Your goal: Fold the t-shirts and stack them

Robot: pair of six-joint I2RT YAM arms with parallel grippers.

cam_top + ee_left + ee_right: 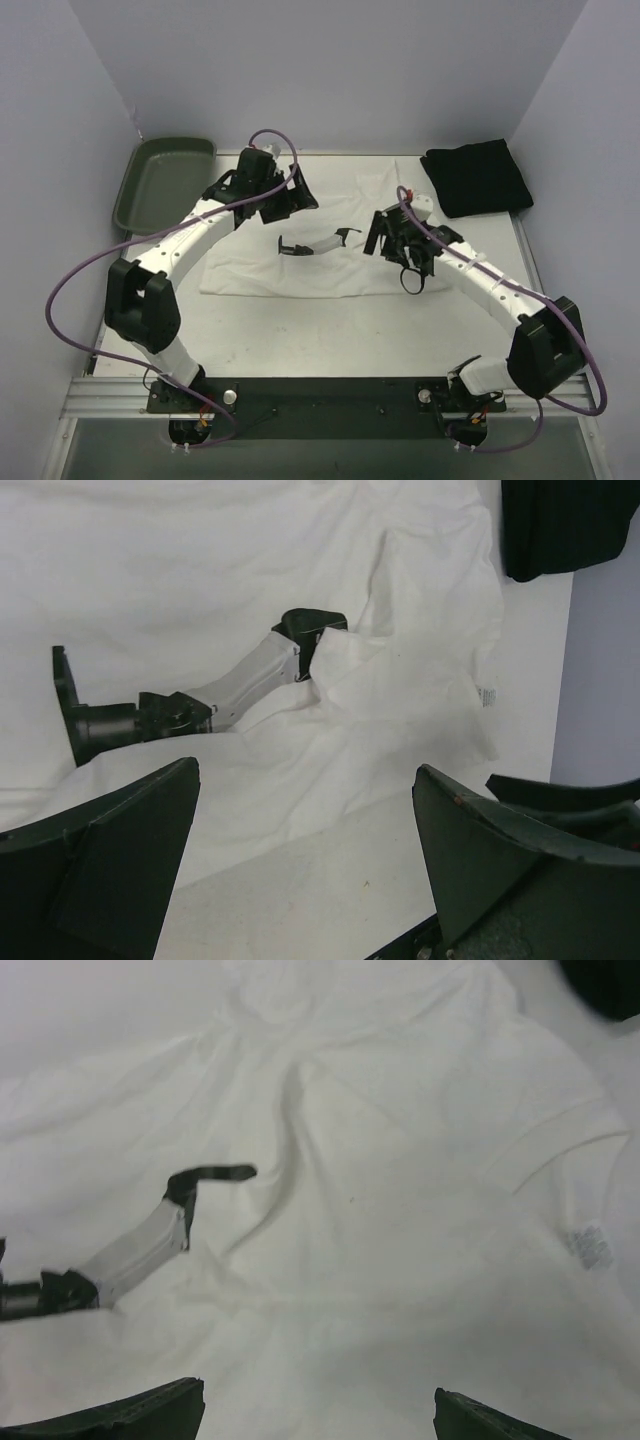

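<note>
The left jaws gape wide with nothing between them, hanging over the far left part of the white t-shirt point(250, 270). The right jaws are likewise spread and empty, over the shirt's right half. Between the two pairs, ahead of each, a small black-and-grey picture is printed on the cloth. Seen from the left wrist, its far end is tucked under a raised fold, so that tip is hidden. The right wrist view is soft and cuts its own jaws to two dark corners at the bottom edge. The black t-shirt point(476, 178) sits folded beyond the right jaws, close to the right edge of the bench point(330, 330). Both wrist views crop it to a corner, and I cannot tell whether it touches the white one. Bare bench runs along the white shirt's near hem, toward the arm bases. A green tray point(160, 185) lies left of the left jaws
</note>
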